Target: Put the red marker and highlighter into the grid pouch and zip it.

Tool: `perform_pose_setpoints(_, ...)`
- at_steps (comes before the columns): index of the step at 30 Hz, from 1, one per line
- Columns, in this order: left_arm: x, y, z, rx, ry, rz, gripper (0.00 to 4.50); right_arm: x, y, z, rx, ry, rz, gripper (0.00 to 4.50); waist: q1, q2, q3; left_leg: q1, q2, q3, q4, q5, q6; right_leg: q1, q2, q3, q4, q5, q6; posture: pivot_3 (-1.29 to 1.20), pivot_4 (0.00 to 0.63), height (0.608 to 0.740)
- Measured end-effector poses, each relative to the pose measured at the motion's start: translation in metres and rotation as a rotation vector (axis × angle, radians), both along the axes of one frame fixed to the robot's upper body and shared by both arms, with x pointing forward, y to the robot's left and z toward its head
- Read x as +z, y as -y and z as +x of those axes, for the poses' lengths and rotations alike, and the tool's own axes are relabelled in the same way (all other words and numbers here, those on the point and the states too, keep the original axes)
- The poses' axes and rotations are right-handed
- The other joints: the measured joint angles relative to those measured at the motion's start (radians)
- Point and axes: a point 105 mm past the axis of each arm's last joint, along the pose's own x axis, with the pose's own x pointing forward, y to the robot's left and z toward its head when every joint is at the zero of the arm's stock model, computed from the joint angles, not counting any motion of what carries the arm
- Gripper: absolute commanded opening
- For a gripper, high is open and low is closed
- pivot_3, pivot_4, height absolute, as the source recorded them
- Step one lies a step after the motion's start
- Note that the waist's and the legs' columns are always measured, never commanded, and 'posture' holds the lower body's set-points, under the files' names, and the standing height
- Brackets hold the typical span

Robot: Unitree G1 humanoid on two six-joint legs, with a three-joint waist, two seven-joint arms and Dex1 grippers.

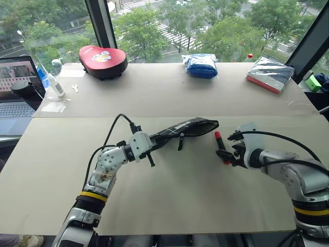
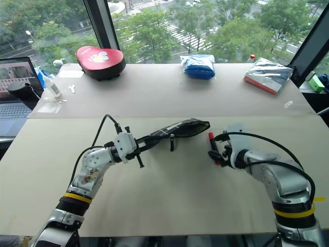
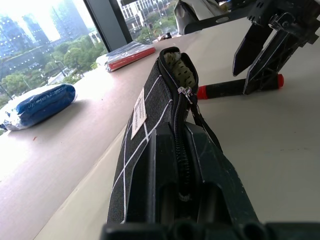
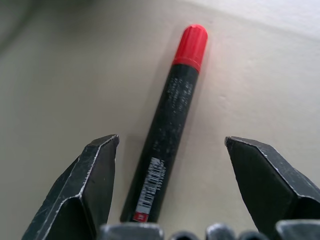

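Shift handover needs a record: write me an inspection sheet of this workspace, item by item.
Surface: pale table, bare in front.
Job's things: grid pouch lifted off the table, mouth open, only the pale dotted lining showing inside; red marker lying flat beside it.
Clutter: red cushion, blue bundle and silver packet along the far edge; small bottle on the left.
Grippers: left gripper shut on the pouch's end; right gripper open, fingers on either side of the marker, not gripping.
Cables: black cables looping over both wrists.
Surroundings: laptop at left; windows with trees outside.
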Motion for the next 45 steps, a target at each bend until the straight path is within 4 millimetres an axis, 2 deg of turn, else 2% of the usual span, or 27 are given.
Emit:
perform_pose_setpoints(3,0.0,0.001,0.0,0.0,0.0,-0.002,0.0,-0.002,-0.002,0.002,0.005,0.012,-0.011,3.2,-0.002,0.0,0.0,0.001,0.0,0.0,0.0,0.0,0.0,0.001,0.0,0.0,0.0,0.0,0.0,0.0,0.15,0.74)
perform_pose_setpoints(6,0.0,0.001,0.0,0.0,-0.001,-0.005,0.0,-0.004,-0.004,0.004,0.015,0.028,-0.008,2.17,-0.004,0.0,0.0,0.002,0.0,0.0,0.0,-0.001,0.001,0.002,0.0,0.0,0.0,0.0,0.0,0.0,0.15,0.74)
perform_pose_setpoints(11,0.0,0.001,0.0,0.002,-0.001,-0.004,0.0,-0.003,0.004,0.01,-0.018,0.063,-0.015,0.52,-0.003,0.0,0.0,0.002,0.0,0.0,0.0,0.0,0.001,0.002,0.0,0.0,0.0,0.0,0.0,0.0,0.15,0.74)
perform_pose_setpoints(18,0.0,0.001,0.0,0.006,-0.001,-0.007,0.0,0.005,0.018,0.016,-0.053,0.132,-0.045,0.5,-0.004,0.0,0.0,0.001,-0.001,0.0,0.0,0.0,0.0,0.001,0.0,0.0,0.0,0.0,0.0,0.0,0.15,0.74)
perform_pose_setpoints(21,0.0,0.001,0.0,0.006,0.0,-0.007,0.0,0.031,0.018,0.02,0.036,0.259,-0.117,0.5,-0.008,0.0,0.0,0.001,-0.001,0.0,0.0,0.0,0.0,0.001,0.0,0.0,0.0,0.0,0.0,0.0,0.15,0.74)
perform_pose_setpoints(22,0.0,0.001,0.0,0.006,0.0,-0.006,0.0,0.048,0.019,0.023,0.068,0.338,-0.172,0.5,-0.009,0.0,0.0,0.001,0.0,0.0,0.0,0.0,-0.001,0.001,0.0,-0.001,0.0,0.0,0.0,0.0,0.15,0.74)
perform_pose_setpoints(25,0.0,0.001,0.001,0.003,0.0,-0.002,0.0,0.088,0.025,0.025,0.192,0.538,-0.395,0.5,-0.008,0.0,0.0,0.001,0.0,0.0,0.0,0.002,-0.003,0.001,0.001,-0.001,0.0,0.0,0.0,0.0,0.15,0.74)
perform_pose_setpoints(28,0.0,0.0,0.001,-0.001,0.0,0.004,0.0,0.104,0.014,0.012,0.479,0.643,-0.688,0.5,-0.009,0.0,0.0,0.001,0.0,0.001,0.0,0.003,-0.005,0.001,0.001,-0.002,0.0,-0.001,0.001,0.0,0.15,0.74)
perform_pose_setpoints(33,-0.002,0.0,0.002,-0.005,-0.006,0.009,0.0,0.099,-0.01,-0.006,0.752,0.678,-0.76,0.5,-0.011,-0.001,0.0,0.002,0.0,0.001,0.0,0.003,-0.005,0.002,0.001,-0.001,-0.001,-0.001,0.001,0.0,0.15,0.74)
perform_pose_setpoints(37,-0.001,-0.001,0.003,0.001,-0.004,0.006,0.0,0.081,-0.013,-0.021,0.911,0.621,-0.812,0.5,-0.007,-0.001,0.0,0.001,0.0,0.001,0.0,0.003,-0.005,0.002,0.0,-0.001,-0.001,-0.001,0.001,0.0,0.15,0.74)
perform_pose_setpoints(41,-0.001,-0.001,0.003,0.001,-0.004,0.005,0.0,0.063,-0.014,-0.017,0.957,0.603,-0.84,0.5,-0.008,-0.001,0.001,0.002,0.0,0.001,0.0,0.003,-0.005,0.002,0.0,0.0,-0.001,-0.001,0.001,0.0,0.15,0.74)
perform_pose_setpoints(45,-0.001,0.0,0.003,-0.001,-0.004,0.004,0.0,0.064,-0.013,-0.005,0.949,0.629,-0.875,0.5,-0.009,-0.001,0.001,0.001,0.0,0.001,0.0,0.003,-0.006,0.001,0.001,0.0,-0.001,0.0,0.001,0.0,0.15,0.74)
